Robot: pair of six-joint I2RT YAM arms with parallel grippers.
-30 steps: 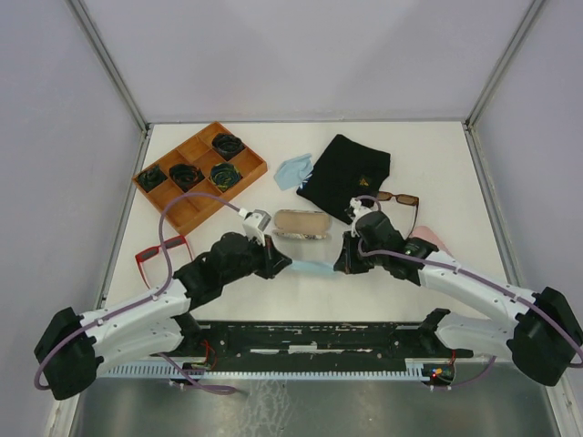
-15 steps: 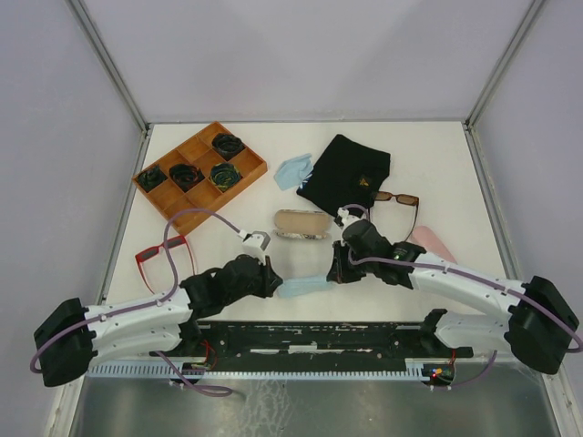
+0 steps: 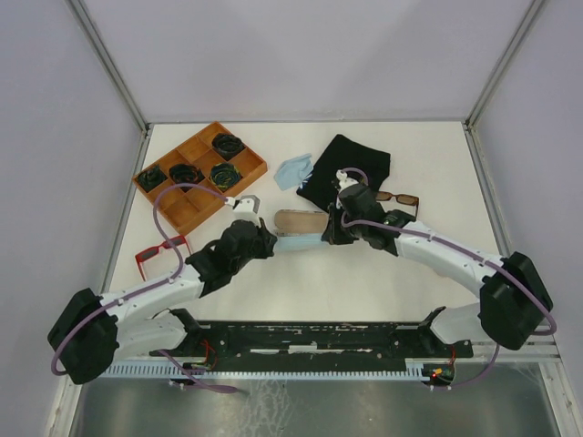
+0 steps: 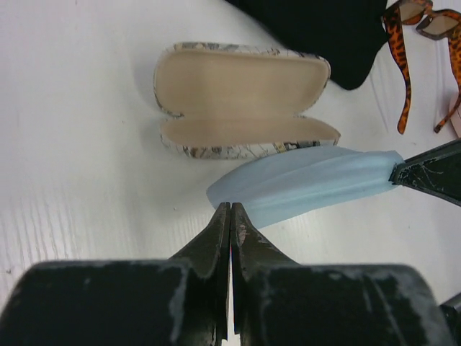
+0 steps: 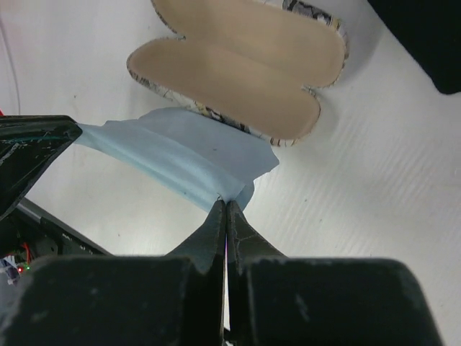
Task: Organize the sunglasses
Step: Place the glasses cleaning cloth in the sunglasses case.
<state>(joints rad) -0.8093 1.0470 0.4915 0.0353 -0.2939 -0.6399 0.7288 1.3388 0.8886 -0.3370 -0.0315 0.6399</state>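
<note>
Bare tabletop (image 3: 319,300) is lying open along the near edge, both arms reaching farther in than half a second ago. The left gripper (image 4: 230,209) and right gripper (image 5: 226,204) are each pinching an end of the pale blue cloth (image 3: 299,242), stretching it just beside the open patterned case (image 3: 301,220). The red sunglasses (image 3: 159,250) are sitting by the left edge and the brown-tinted sunglasses (image 3: 399,198) right of centre, just beside the black pouch (image 3: 346,168), with a wooden tray (image 3: 182,205) filling the far left corner.

blue cloth (image 3: 299,243) | moved away from bases, now at open case (image 3: 301,220) edge | left pincer (image 3: 273,244), right pincer (image 3: 325,239) went along
</note>
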